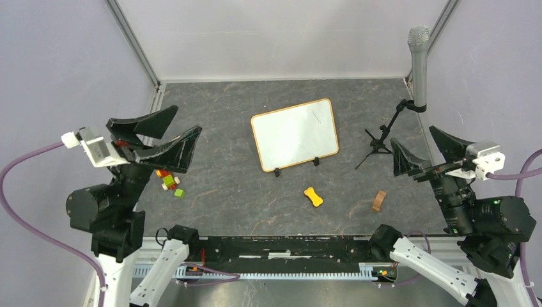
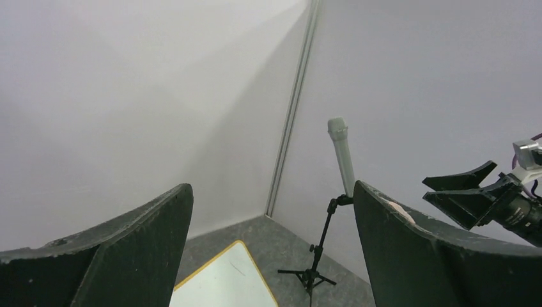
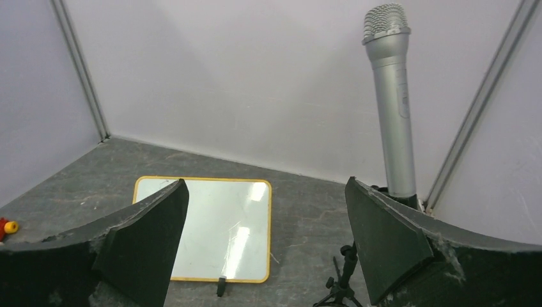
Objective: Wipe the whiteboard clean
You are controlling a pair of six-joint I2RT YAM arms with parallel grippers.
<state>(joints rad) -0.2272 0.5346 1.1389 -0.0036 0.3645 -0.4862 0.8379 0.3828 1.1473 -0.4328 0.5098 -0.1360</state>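
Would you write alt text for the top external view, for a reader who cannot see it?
A wood-framed whiteboard sits centred on a dark grey table, flanked by the open, empty left gripper and right gripper. A microphone on a stand is at far right; coloured blocks, a yellow bone-shaped piece and a brown block lie nearer.

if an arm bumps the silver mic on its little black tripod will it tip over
Probably yes: the tall silver microphone stands upright on a thin black tripod stand with short, spindly legs, so it looks top-heavy. The stand looks light, so a gentle nudge might slide it instead. Once down, the mic's round body may roll.
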